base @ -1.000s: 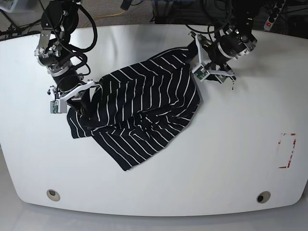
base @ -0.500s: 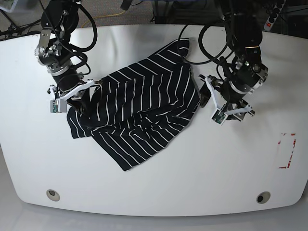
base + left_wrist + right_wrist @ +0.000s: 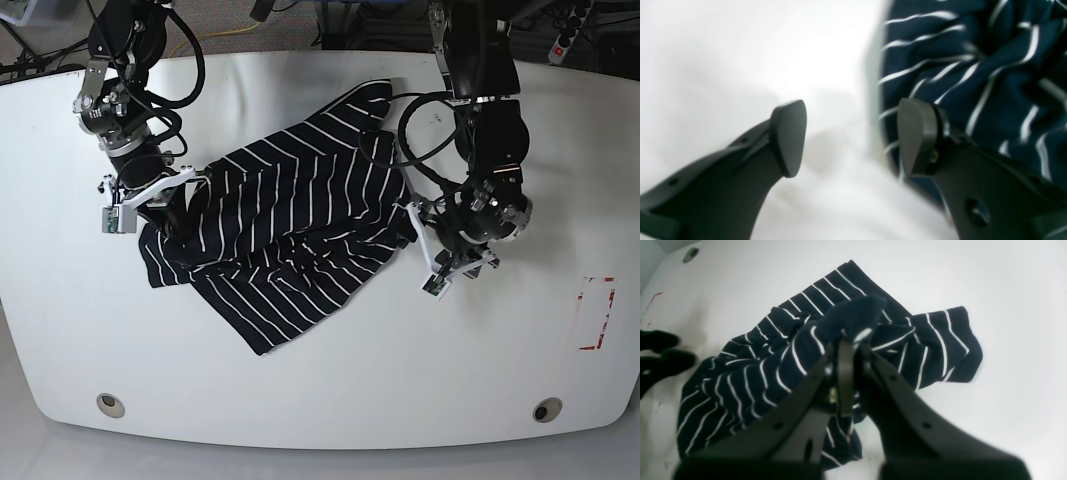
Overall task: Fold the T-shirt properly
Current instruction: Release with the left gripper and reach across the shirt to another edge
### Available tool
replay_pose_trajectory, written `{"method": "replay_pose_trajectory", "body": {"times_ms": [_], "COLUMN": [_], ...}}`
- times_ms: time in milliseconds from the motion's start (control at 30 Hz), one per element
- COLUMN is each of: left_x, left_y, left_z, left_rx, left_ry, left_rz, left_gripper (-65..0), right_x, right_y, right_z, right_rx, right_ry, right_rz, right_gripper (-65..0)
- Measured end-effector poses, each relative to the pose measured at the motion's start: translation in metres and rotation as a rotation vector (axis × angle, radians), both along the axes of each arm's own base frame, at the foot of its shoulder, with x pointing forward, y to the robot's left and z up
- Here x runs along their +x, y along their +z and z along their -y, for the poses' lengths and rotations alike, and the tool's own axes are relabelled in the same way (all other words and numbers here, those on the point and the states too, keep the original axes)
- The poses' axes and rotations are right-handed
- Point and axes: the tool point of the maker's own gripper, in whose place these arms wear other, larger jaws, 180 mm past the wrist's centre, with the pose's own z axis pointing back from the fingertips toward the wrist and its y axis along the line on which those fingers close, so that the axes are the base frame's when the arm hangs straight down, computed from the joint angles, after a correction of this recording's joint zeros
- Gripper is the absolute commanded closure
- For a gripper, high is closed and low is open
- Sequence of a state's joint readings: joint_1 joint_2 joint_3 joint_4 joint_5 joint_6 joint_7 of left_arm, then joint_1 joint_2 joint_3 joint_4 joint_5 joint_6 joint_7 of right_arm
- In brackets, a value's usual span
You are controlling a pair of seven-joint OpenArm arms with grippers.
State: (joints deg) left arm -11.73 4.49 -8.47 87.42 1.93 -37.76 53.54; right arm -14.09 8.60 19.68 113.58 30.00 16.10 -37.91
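The right gripper (image 3: 178,200) is at the left of the base view, over the shirt's left edge, its jaws clamped on a bunched fold of the T-shirt (image 3: 290,230). In the right wrist view that gripper (image 3: 850,350) has a hump of striped cloth rising between its fingers (image 3: 843,373), with the rest of the shirt (image 3: 750,380) spread beyond it and a short sleeve lying flat to the right.

The T-shirt lies crumpled on the white bench (image 3: 330,380), left of centre. It runs diagonally from a narrow end near the far edge down to a corner pointing toward the near edge. Folds and ridges cross its middle.

The left gripper (image 3: 428,232) is just beside the shirt's right edge. In the left wrist view the left gripper (image 3: 853,136) has its jaws spread apart with nothing between them but bare bench (image 3: 740,60). One pad is over the white surface, the other over the edge of the striped cloth (image 3: 990,66); that view is blurred.

Near the right edge of the bench is a red rectangular marking (image 3: 597,312).
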Motion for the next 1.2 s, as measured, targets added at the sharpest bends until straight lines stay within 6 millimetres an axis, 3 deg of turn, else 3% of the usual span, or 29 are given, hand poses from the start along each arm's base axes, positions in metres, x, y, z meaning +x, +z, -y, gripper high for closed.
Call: {"method": "replay_pose_trajectory", "body": {"times_ms": [167, 400, 500, 800, 1033, 1200], "left_x": [0.016, 0.046, 0.048, 0.069, 0.069, 0.052], "left_y": [-0.015, -0.021, -0.032, -0.042, -0.048, -0.05], "left_z": [0.021, 0.053, 0.055, 0.068, 0.075, 0.099], "left_rx": [-0.06, -0.214, -0.212, -0.292, -0.317, -0.254], "left_ry": [-0.012, 0.067, 0.073, 0.126, 0.122, -0.074], "left_rz": [-0.07, -0.067, -0.118, -0.131, -0.154, -0.181], "left_gripper": [-39.7, -39.7, -39.7, -39.7, -39.7, -39.6], "right_x": [0.0, -0.001, -0.002, -0.007, -0.007, -0.006], "right_y": [0.0, -0.001, -0.002, -0.006, -0.006, -0.005], "right_z": [0.002, 0.002, 0.002, 0.002, 0.003, 0.002], "right_rx": [-0.002, -0.004, -0.001, -0.001, -0.005, -0.005], "right_ry": [-0.002, -0.003, -0.003, -0.003, -0.003, -0.003], "right_rz": [0.0, -0.003, -0.006, -0.02, -0.02, -0.017], "right_gripper": [0.0, 0.0, 0.0, 0.0, 0.0, 0.0]}}
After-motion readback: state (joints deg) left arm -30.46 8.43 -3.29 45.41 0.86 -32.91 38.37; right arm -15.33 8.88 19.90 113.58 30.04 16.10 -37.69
